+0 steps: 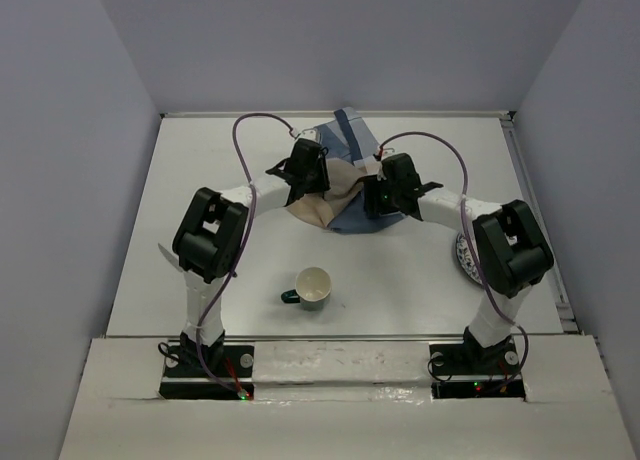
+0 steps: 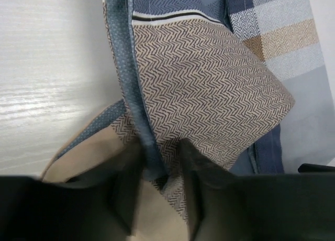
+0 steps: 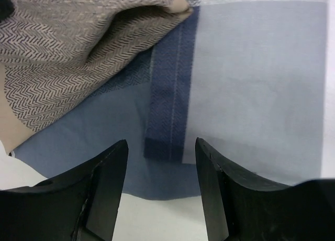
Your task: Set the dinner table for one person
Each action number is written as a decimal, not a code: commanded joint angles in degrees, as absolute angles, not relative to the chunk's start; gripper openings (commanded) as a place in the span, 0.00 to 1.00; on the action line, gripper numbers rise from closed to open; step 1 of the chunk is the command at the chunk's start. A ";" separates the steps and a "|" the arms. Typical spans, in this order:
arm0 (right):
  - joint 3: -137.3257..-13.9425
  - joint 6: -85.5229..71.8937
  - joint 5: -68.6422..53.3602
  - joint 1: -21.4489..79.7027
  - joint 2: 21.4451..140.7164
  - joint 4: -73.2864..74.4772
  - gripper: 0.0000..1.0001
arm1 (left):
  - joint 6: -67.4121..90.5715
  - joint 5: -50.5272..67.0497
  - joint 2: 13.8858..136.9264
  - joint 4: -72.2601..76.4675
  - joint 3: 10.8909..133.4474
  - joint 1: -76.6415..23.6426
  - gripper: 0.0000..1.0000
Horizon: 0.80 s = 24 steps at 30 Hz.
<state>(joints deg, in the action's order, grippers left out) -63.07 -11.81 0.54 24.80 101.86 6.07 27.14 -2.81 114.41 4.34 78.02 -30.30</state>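
Note:
The dinner table (image 1: 200, 180) is a white tabletop. On its far middle lies a crumpled blue-and-tan patchwork placemat (image 1: 350, 140), part of it folded over with the tan side up. My left gripper (image 1: 305, 180) is at the placemat's left part. In the left wrist view its jaws (image 2: 158, 146) stand partly closed astride a raised blue fold of the placemat (image 2: 209, 68), so it is open. My right gripper (image 1: 382, 195) hovers at the near right edge. It is open (image 3: 160, 144), with the flat blue cloth (image 3: 251, 68) and bare table (image 3: 157, 220) between its fingers.
A cream cup with a dark handle (image 1: 316, 285) stands on the near middle of the table. A patterned plate (image 1: 463, 252) shows partly under the right arm. A thin pale object (image 1: 165, 252) lies beside the left arm's elbow. Grey walls close the table on three sides.

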 commanded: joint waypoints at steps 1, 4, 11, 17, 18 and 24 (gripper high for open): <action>-67.93 -9.32 2.72 26.62 104.06 8.52 0.60 | 26.63 -0.71 113.20 8.34 79.89 -29.27 0.35; -68.73 -10.02 4.30 26.63 105.99 9.32 0.61 | 26.98 2.01 112.50 9.49 79.63 -27.95 0.06; -68.99 -10.63 8.61 26.63 107.40 9.75 0.47 | 28.39 6.50 106.01 12.39 75.86 -22.33 0.00; -69.35 -11.34 8.17 27.15 107.14 9.84 0.16 | 28.57 7.73 104.59 13.27 73.91 -20.92 0.00; -69.43 -11.42 8.17 27.16 106.96 9.76 0.03 | 28.48 7.82 104.50 13.01 74.09 -20.40 0.00; -69.96 -13.18 7.56 27.16 103.11 9.32 0.00 | 29.18 9.40 102.75 12.48 75.58 -15.22 0.00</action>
<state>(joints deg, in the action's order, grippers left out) -67.13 -11.81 7.07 26.68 107.26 10.04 28.56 7.57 106.85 11.14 74.37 -19.14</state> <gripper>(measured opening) 0.011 0.014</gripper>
